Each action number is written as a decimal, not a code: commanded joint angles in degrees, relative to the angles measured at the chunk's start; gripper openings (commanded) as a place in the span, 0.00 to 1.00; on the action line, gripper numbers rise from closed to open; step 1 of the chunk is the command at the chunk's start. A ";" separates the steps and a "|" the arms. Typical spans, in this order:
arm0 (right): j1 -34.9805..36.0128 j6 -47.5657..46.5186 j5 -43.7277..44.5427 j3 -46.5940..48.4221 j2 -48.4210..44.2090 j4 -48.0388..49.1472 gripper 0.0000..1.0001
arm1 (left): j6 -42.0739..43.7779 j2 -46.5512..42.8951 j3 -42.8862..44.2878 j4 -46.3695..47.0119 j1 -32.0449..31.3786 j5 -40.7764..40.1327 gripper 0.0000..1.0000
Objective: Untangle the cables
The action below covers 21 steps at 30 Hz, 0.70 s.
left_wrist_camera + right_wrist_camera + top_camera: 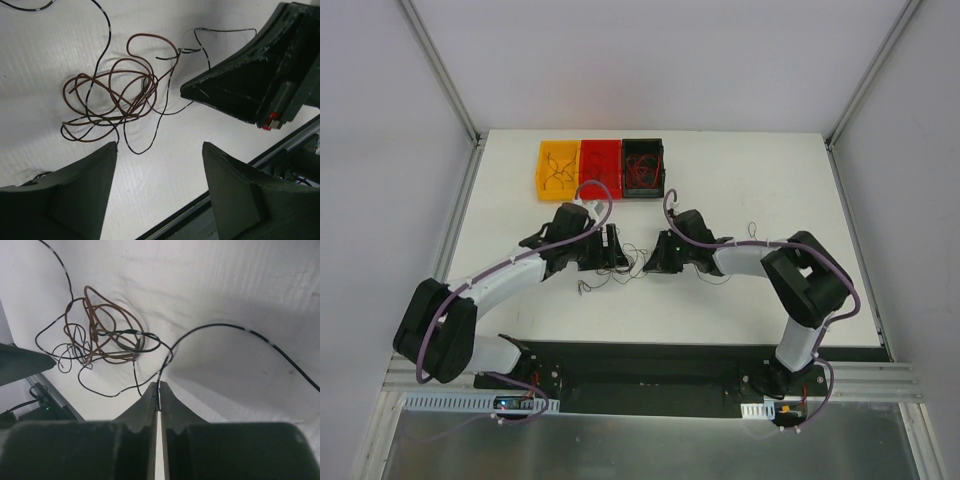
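Fingers [141, 415] (R) w/ cable [220, 325], white table [225, 275]

top cam fixed high on the near side, looking down on the whole table [750, 190], far off, left wrist cam low and close, facing right, right wrist cam low and close, facing left, all three share the cables [131, 104] mid-table

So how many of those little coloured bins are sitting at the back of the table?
3, side by side at the table's far edge: a yellow bin on the left, a red bin in the middle and a black bin on the right. None looks hidden.
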 commanded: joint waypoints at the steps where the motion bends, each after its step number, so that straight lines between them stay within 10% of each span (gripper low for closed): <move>1: 0.33 -0.03 -4.81 0.48 -2.33 8.03 0.00 | 0.92 6.34 8.20 -4.55 -1.85 -2.05 0.64; 12: 0.15 -3.63 1.06 -6.83 -32.90 -0.90 0.00 | -1.81 23.23 14.03 -5.19 -2.82 -8.46 0.31; 21: -4.67 -17.25 9.34 14.32 -51.21 -28.67 0.00 | -0.76 21.75 9.81 -3.79 -2.73 -9.96 0.29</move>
